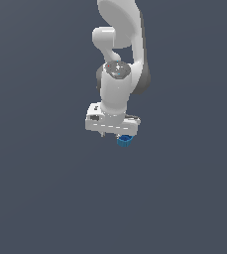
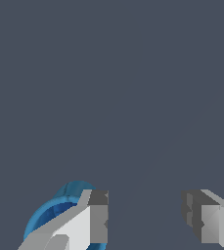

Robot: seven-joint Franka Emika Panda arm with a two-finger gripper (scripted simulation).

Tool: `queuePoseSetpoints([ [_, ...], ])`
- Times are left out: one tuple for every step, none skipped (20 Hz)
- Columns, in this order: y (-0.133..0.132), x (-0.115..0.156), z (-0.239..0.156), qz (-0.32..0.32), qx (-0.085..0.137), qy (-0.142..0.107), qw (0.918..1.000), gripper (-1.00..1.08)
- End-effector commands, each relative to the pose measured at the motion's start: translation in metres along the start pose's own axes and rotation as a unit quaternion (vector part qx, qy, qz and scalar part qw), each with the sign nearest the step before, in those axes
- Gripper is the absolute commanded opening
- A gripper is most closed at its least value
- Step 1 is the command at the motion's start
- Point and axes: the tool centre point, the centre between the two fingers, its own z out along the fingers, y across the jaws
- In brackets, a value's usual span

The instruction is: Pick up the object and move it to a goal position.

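**White arm, grey joints, blocky hand**

The glossy white, rounded robot arm (image 1: 117, 74) has dark grey bands at its joints and a grey cap with small red and teal marks. Its boxy white gripper (image 1: 113, 133) carries pale grey jaws with darker, notched inner pads (image 2: 99, 215).

Arm (image 1: 119, 59): reaching down from the top of the exterior view, near its middle.
Gripper (image 1: 114, 135): hanging at the arm's lower end, jaws pointing down and standing apart with a bare gap between them.
Cup (image 1: 125, 141): sitting just below the gripper, toward the exterior view's right of its middle.
Cup against the fingers (image 2: 91, 219): lying outside the gap, beside and partly behind one finger, not between the two.
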Motion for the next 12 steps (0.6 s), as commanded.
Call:
queuePoseSetpoints([
  [-0.008, -0.004, 0.004, 0.013, -0.005, 0.008, 0.9999, 0.28],
  [-0.011, -0.005, 0.006, 0.018, -0.007, 0.011, 0.9997, 0.28],
  [-0.015, -0.007, 0.008, 0.024, -0.009, 0.015, 0.9996, 0.28],
  [-0.019, -0.009, 0.010, 0.029, -0.011, 0.019, 0.9993, 0.28],
  [-0.022, -0.011, 0.011, 0.035, -0.012, 0.022, 0.9991, 0.28],
  [-0.026, -0.012, 0.013, 0.041, -0.013, 0.026, 0.9987, 0.28],
  [-0.029, -0.014, 0.015, 0.046, -0.014, 0.030, 0.9984, 0.28],
  [-0.033, -0.016, 0.017, 0.051, -0.015, 0.034, 0.9980, 0.28],
  [-0.037, -0.018, 0.018, 0.057, -0.016, 0.038, 0.9976, 0.28],
  [-0.040, -0.021, 0.020, 0.062, -0.016, 0.041, 0.9971, 0.28],
  [-0.044, -0.023, 0.021, 0.067, -0.017, 0.045, 0.9966, 0.28],
  [-0.048, -0.025, 0.023, 0.073, -0.017, 0.049, 0.9960, 0.28],
])
